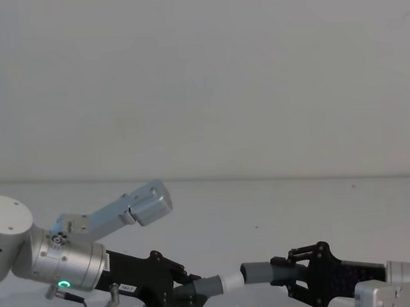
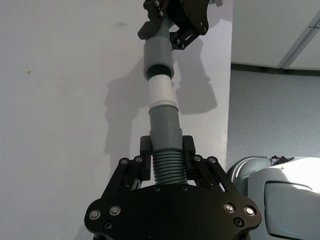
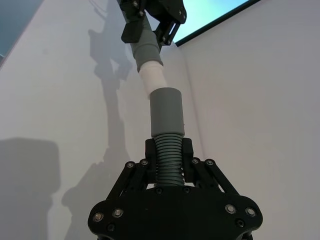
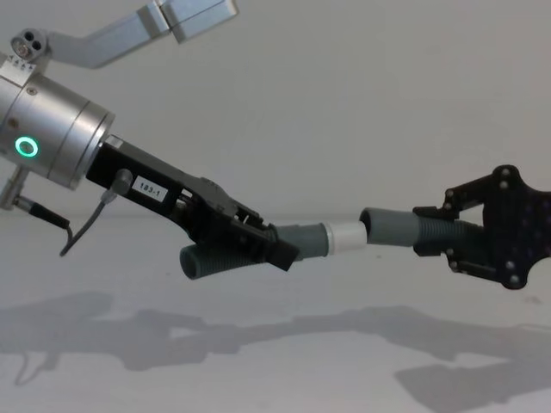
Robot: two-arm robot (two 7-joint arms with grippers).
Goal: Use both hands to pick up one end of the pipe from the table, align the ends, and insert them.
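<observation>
Two black pronged grippers held two dark grey hose pieces end to end in the air above the off-white table (image 4: 275, 361). The left gripper (image 4: 263, 243), on a silver arm with a glowing green ring (image 4: 27, 147), reached in from the left with its fingers clamped on the ribbed middle of the left hose piece (image 4: 303, 240). The right gripper (image 4: 435, 234) came in from the right, its fingers closed around the ribbed part of the right hose piece (image 4: 392, 228). In the chest view, from the side, the white plug tip (image 4: 343, 235) of the left piece met the round socket mouth (image 4: 365, 224) of the right piece, with most of the white length still exposed; that view also showed the left piece's bent tail sticking out to the left below the gripper, and the shadows of both arms on the table well beneath. The head view showed the same pair low at the near edge, the plug tip (image 1: 231, 280) touching the socket (image 1: 247, 271). The left wrist view looked along the left piece (image 2: 166, 131) and showed the white tip (image 2: 161, 91) just at the mouth of the socket (image 2: 159, 60), the two pieces nearly in line. The right wrist view showed the socket's smooth sleeve (image 3: 167, 112) from behind, hiding the joint itself, with the white tip (image 3: 152, 77) angled slightly off its axis.
</observation>
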